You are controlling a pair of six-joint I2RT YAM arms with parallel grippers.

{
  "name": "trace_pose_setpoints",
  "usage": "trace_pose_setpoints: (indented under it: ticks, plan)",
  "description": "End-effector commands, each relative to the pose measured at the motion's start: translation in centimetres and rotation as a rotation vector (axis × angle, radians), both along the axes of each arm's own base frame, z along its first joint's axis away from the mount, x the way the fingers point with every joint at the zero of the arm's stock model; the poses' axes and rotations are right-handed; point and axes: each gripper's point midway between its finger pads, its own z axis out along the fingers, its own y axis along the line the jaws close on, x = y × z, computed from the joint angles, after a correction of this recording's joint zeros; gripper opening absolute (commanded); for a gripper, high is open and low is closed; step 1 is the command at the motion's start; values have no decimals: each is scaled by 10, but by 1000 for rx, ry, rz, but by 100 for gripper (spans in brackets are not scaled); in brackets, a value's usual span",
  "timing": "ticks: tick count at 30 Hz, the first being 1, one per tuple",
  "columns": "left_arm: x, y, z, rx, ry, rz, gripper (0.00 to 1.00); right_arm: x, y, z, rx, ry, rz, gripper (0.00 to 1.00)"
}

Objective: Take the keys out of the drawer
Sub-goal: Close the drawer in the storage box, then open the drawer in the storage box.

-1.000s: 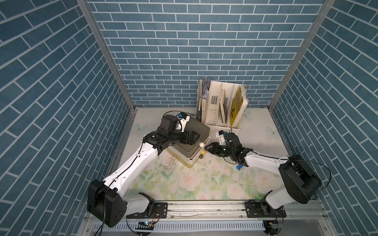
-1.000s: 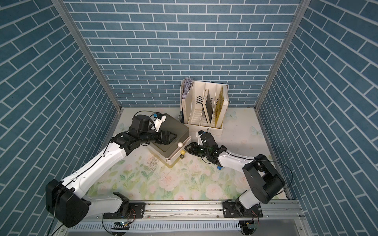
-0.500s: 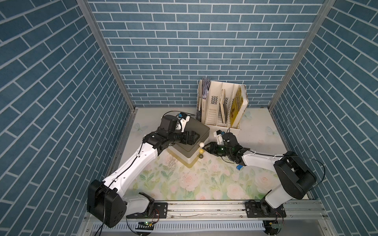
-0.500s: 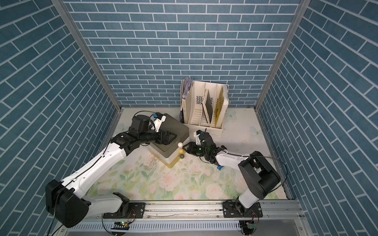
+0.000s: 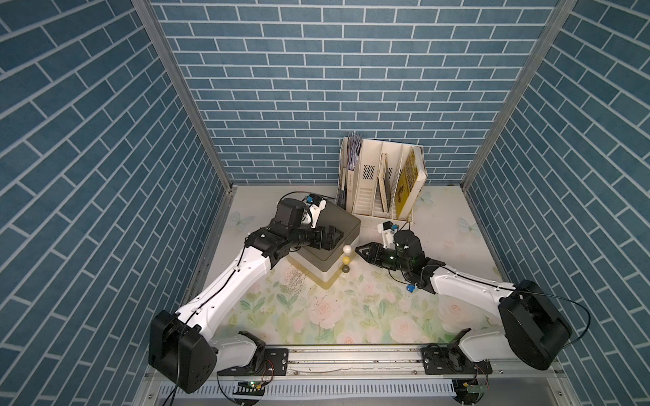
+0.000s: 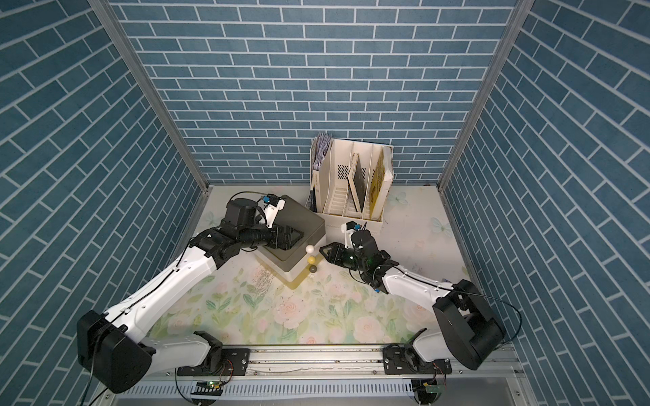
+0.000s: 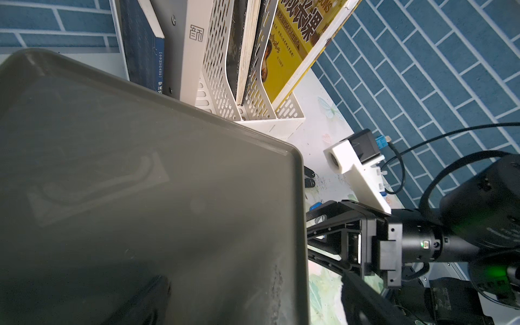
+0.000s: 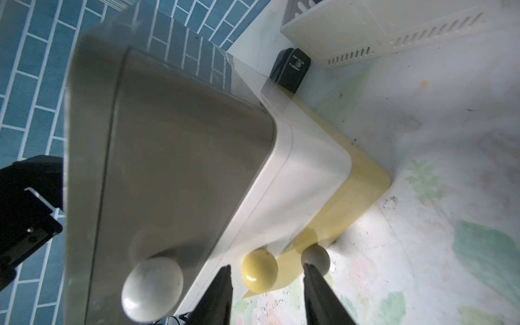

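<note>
Plainly, the drawer unit (image 5: 334,228) looks shut, so we cannot see its contents; the file rack (image 5: 369,197) holds books. Only the wrist views show us the black-fob keys (image 7: 309,177) on the mat (image 5: 351,309), between unit and rack. The right gripper (image 5: 360,251), jaws parted, is a little short of the yellow knob (image 8: 259,270). The left gripper (image 5: 330,238) is over the unit's top, and it is open.

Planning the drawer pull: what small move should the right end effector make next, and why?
Probably lower the right end effector to the dark knob of the bottom drawer. In the right wrist view it is open but lined up on the yellow knob, which lies a little beyond the fingertips, too high for the dark one.
</note>
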Motion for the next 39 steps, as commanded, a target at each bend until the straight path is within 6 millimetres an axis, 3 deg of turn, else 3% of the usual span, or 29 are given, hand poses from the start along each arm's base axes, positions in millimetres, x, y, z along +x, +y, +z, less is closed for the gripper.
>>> trace_pose_setpoints:
  ticks: [1, 6, 12, 24, 39]
  plan:
    - [-14, 8, -28, 41, 107, 7, 100, -12, -11, -21, -26, 70, -14, 44]
    - [-17, 8, -29, 34, 108, 4, 100, -36, -4, -44, -5, 153, 71, 47]
    - [-19, 10, -30, 34, 110, 9, 100, -50, 26, -61, 2, 188, 187, 49]
    - [-20, 12, -34, 55, 113, 9, 100, -34, 49, -76, -6, 171, 220, 50]
    - [-17, 14, -38, 70, 123, 3, 100, -16, 53, -93, -6, 155, 202, 50]
